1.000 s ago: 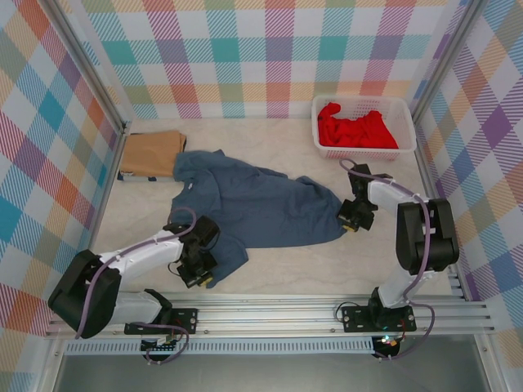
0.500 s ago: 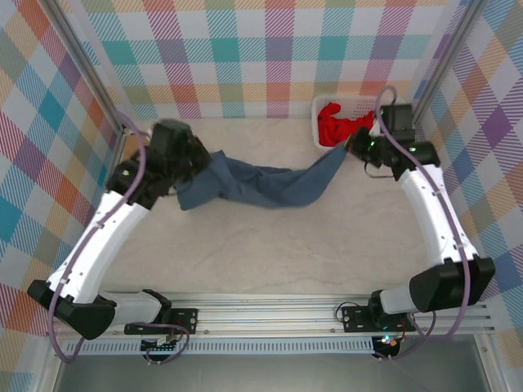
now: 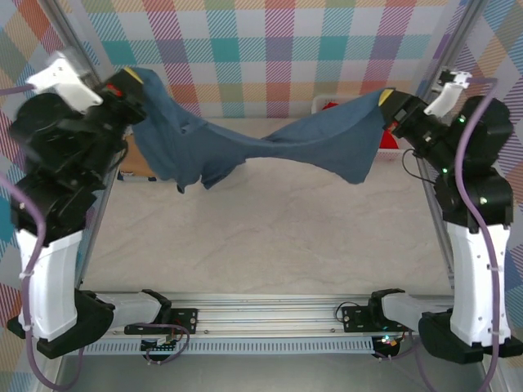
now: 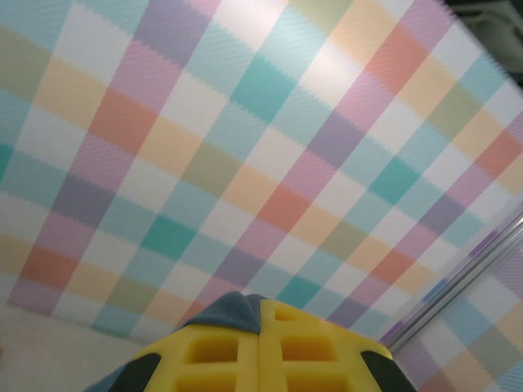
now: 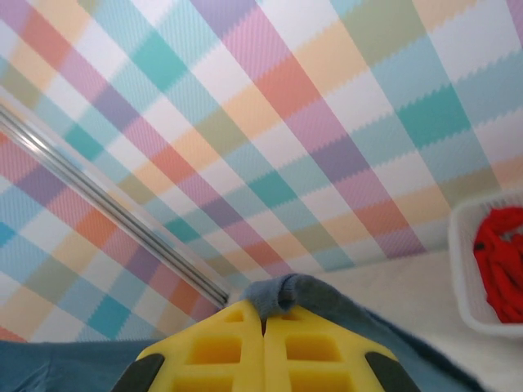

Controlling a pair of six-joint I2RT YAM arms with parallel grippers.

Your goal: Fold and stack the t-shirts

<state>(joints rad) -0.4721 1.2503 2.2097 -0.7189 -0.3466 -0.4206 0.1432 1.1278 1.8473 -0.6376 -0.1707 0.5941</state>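
1. Blue shirt (image 3: 270,147): raised above the table (image 3: 270,245) and stretched between the two tools across the far half of the cell. It sags in the middle, and loose cloth hangs below each held end.
2. Left tool (image 3: 129,83): high at the far left. In the left wrist view its yellow pads are pressed together, with a fold of the blue shirt pinched at their tips.
3. Right tool (image 3: 391,102): high at the far right, in front of the basket (image 5: 462,269). In the right wrist view its yellow pads are closed on an edge of the blue shirt, which bulges over their tips.
4. Tan shirt (image 3: 135,166): lies flat on the table at the far left, against the side wall. It is partly hidden behind the hanging blue cloth.
5. Red shirt (image 5: 500,261): bunched inside the basket.
6. Basket: white plastic, standing on the table in the far right corner. Much of it is covered by the right tool and the blue shirt in the top view.
7. Table: pale marbled surface.
8. Walls (image 3: 270,57): pastel checked panels on three sides.
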